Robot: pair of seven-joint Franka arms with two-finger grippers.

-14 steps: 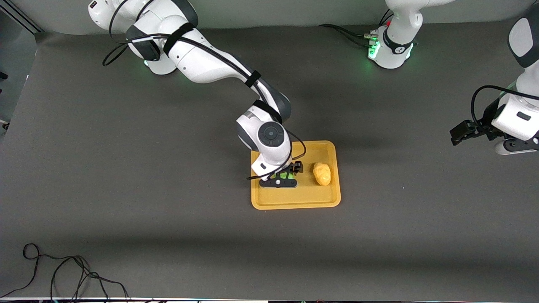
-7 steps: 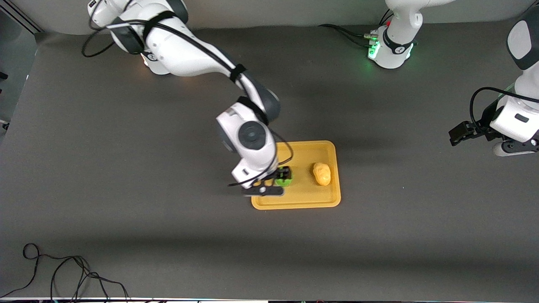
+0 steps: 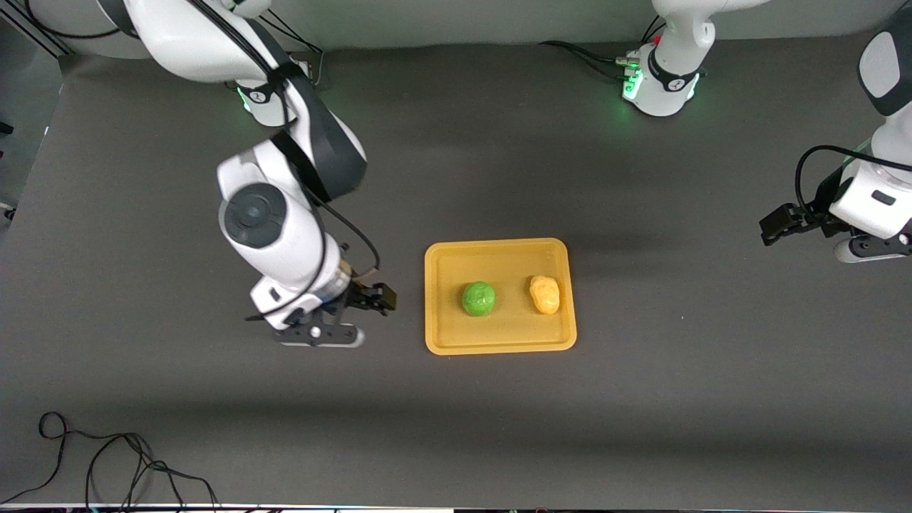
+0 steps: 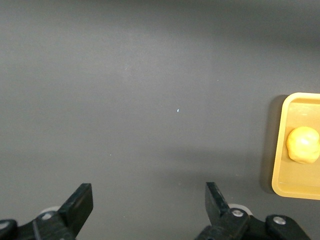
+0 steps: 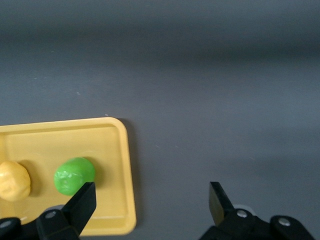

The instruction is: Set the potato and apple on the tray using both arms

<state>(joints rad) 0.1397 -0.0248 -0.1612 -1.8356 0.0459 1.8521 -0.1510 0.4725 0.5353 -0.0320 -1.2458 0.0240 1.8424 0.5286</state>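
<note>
1. Around the work area you see a dark grey bench (image 3: 456, 427) carrying a yellow-orange tray (image 3: 499, 340) near its middle. A loose black cable (image 3: 107, 463) lies coiled at the bench corner nearest the front camera, toward the right arm's end. The two arm bases, lit green, stand along the bench edge farthest from that camera.
2. Note that nothing stands between either claw and the tray; the bench surface around the tray is bare grey mat.
3. The apple (image 3: 478, 298) rests in the tray, toward the right arm's end. The potato (image 3: 544, 294) lies beside it in the same tray, toward the left arm's end. The two are near each other but apart, and neither touches the rim.
4. The right claw (image 3: 324, 324) hangs over bare bench just beside the tray's edge on the right arm's side. In the right wrist view its fingers (image 5: 82, 202) stand spread wide, released, with nothing between them; the apple shows in the tray past one fingertip.
5. The left claw (image 3: 780, 224) waits over bare bench well apart from the tray, at the left arm's end. In the left wrist view its fingers (image 4: 80, 202) are likewise spread and empty, touching nothing.
</note>
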